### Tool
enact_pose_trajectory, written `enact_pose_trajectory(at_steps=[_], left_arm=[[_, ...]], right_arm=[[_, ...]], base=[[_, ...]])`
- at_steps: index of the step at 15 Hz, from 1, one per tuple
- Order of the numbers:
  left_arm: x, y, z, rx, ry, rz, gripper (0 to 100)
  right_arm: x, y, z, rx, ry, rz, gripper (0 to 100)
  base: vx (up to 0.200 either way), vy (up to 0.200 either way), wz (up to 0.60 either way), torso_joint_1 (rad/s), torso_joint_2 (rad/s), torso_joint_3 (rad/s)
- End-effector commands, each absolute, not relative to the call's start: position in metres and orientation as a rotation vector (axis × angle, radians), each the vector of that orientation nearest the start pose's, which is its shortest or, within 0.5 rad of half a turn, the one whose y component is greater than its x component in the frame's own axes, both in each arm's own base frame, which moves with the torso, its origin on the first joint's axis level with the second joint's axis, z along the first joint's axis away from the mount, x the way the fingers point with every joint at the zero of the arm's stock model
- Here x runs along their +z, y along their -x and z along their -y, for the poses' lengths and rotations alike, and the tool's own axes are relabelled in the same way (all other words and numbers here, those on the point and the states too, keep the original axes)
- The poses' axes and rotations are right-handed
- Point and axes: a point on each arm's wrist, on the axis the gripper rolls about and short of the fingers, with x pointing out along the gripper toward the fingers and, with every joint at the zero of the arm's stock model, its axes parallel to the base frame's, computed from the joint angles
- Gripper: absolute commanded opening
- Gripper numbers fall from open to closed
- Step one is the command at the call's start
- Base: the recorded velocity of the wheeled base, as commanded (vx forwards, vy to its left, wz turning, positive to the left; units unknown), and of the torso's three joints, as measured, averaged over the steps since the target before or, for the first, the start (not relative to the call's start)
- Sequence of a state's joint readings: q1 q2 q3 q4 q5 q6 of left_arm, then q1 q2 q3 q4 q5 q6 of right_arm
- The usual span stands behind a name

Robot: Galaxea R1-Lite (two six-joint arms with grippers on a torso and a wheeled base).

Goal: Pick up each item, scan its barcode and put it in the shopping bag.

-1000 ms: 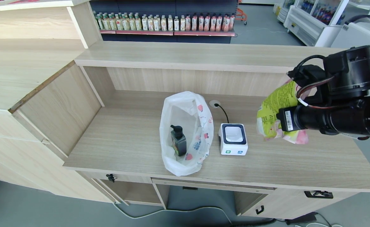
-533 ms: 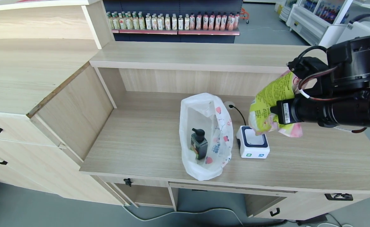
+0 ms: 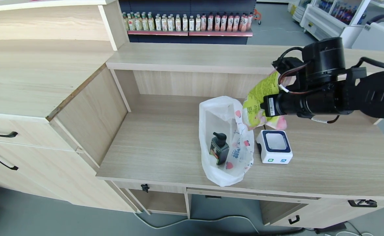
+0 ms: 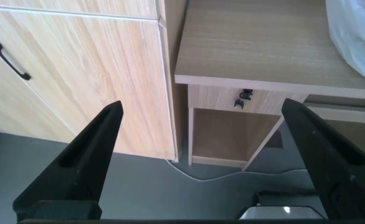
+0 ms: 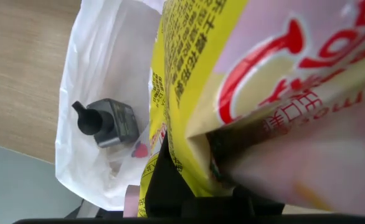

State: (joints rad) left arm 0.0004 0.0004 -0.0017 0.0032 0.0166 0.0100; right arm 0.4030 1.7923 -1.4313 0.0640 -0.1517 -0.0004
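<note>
Head view: right tool (image 3: 274, 106) grips snack packet (image 3: 259, 96) just beside shopping bag (image 3: 211, 113) rim. Probable hazard: early release snags the rim and collapses the bag.

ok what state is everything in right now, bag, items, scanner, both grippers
shopping bag: mouth open, standing on the counter
pump bottle: upright inside the bag
snack packet: held in the air next to the bag's mouth
scanner: on the counter beside the bag, window facing up
right gripper: shut on the snack packet
left gripper: open, empty
</note>
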Motion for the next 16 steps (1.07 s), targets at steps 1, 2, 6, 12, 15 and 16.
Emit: enact_pose_trajectory(at_steps=[1,2,6,12,15,16], left_arm=[[0.076,0.023,0.0,0.017,-0.009,-0.002,100],[0.075,0.023,0.0,0.017,-0.009,-0.003,100],[0.076,0.023,0.0,0.017,-0.009,-0.002,100],[0.076,0.023,0.0,0.017,-0.009,-0.002,100],[0.076,0.023,0.0,0.017,-0.009,-0.002,100],[0.076,0.023,0.0,0.017,-0.009,-0.002,100]], right_arm=[[0.235,-0.339,-0.147,0.262,0.139,-0.469,0],[0.228,-0.342,-0.153,0.28,0.144,-0.486,0],[0.209,-0.359,-0.169,0.353,0.213,-0.463,0],[0.165,-0.388,-0.18,0.404,0.278,-0.489,0],[0.154,-0.395,-0.186,0.416,0.283,-0.505,0],[0.152,-0.397,-0.187,0.415,0.282,-0.505,0]], base=[[0.0,0.0,0.0,0.0,0.0,0.0],[0.0,0.0,0.0,0.0,0.0,0.0],[0.0,0.0,0.0,0.0,0.0,0.0],[0.0,0.0,0.0,0.0,0.0,0.0],[0.0,0.0,0.0,0.0,0.0,0.0],[0.0,0.0,0.0,0.0,0.0,0.0]])
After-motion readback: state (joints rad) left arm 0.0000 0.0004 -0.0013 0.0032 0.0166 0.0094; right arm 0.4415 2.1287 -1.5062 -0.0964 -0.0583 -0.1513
